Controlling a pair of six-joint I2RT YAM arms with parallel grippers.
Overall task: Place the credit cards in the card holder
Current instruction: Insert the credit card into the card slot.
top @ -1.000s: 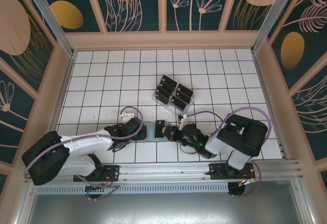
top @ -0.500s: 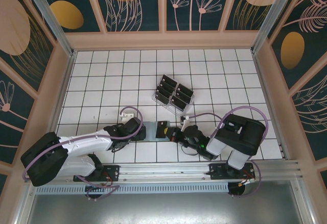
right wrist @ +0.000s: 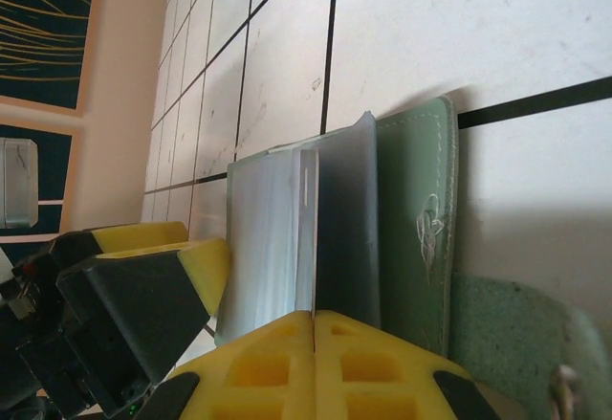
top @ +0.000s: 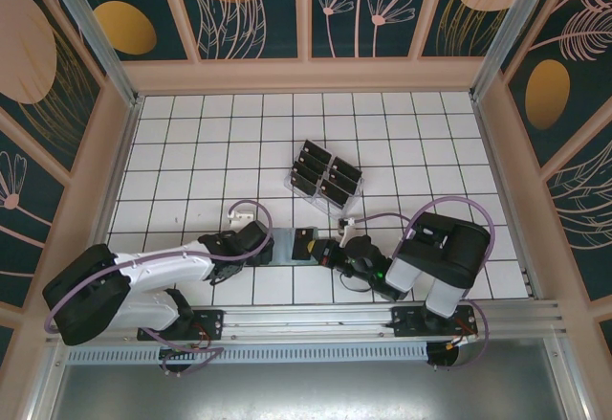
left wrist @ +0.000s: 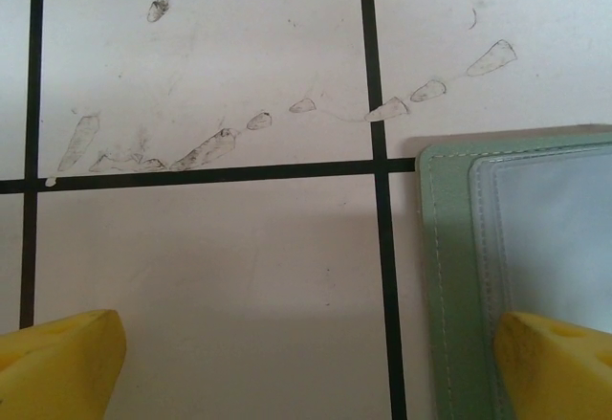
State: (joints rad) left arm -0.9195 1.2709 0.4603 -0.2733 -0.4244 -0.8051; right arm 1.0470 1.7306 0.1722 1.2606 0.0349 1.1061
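The sage-green card holder (top: 283, 247) lies open on the tiles between the two grippers. In the right wrist view its green cover (right wrist: 421, 210) with an embossed mark is on the right and a pale inner panel (right wrist: 268, 229) on the left. My right gripper (top: 326, 251) (right wrist: 314, 317) is shut on a dark credit card (top: 304, 245) (right wrist: 342, 224), held edge-on at the holder. My left gripper (top: 261, 245) (left wrist: 306, 372) is open, and its right fingertip (left wrist: 559, 363) is over the holder's clear pocket (left wrist: 545, 229). More dark cards stand in a clear rack (top: 325, 176).
The clear acrylic rack stands about two tiles behind the grippers at mid-table. The left gripper's yellow finger (right wrist: 196, 262) is close beside the holder in the right wrist view. Scuff marks (left wrist: 239, 133) dot the white tile. Patterned walls close in the table's sides and back.
The right gripper and its card have hardly moved. The left arm has shifted only a little.
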